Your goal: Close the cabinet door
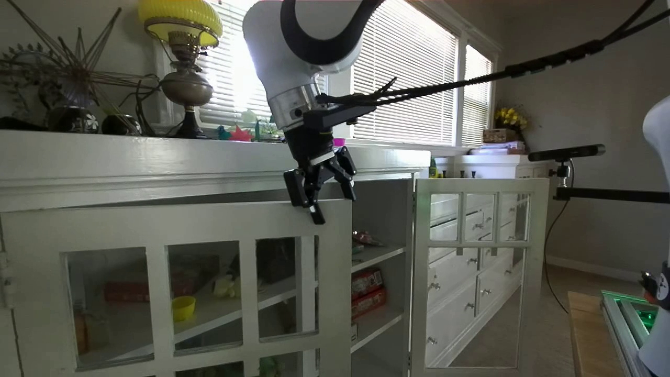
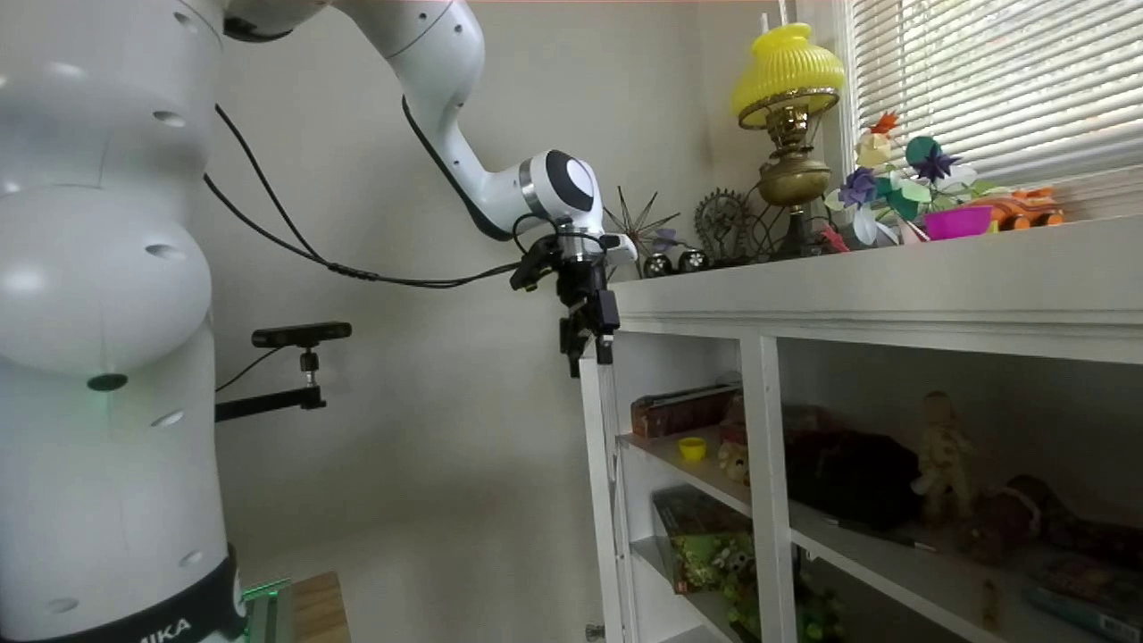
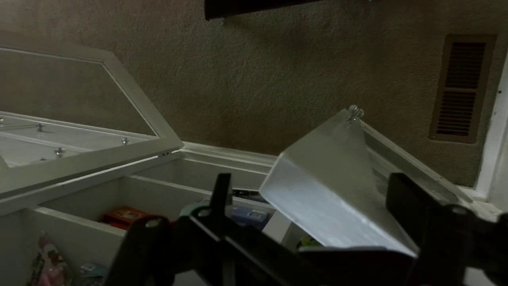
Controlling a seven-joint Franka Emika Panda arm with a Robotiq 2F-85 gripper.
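Observation:
A white cabinet [image 1: 209, 170] has two glass-paned doors standing open. The near door [image 1: 204, 225] is partly open, its top edge below my gripper [image 1: 330, 201]. It shows edge-on in an exterior view [image 2: 604, 500], and its top corner shows in the wrist view [image 3: 317, 202]. My gripper, also in an exterior view [image 2: 589, 353] and the wrist view [image 3: 311, 190], is open, fingers pointing down on either side of the door's top edge. Whether a finger touches the door is hard to tell. The far door [image 1: 487, 186] stands wide open, also in the wrist view [image 3: 142, 103].
The cabinet top holds a yellow-shaded lamp [image 1: 180, 21], paper flowers in a pink pot [image 2: 958, 223] and dried plants. Shelves inside hold red boxes [image 1: 368, 303] and a yellow cup [image 2: 692, 448]. A camera on an arm [image 1: 565, 153] stands beyond the far door.

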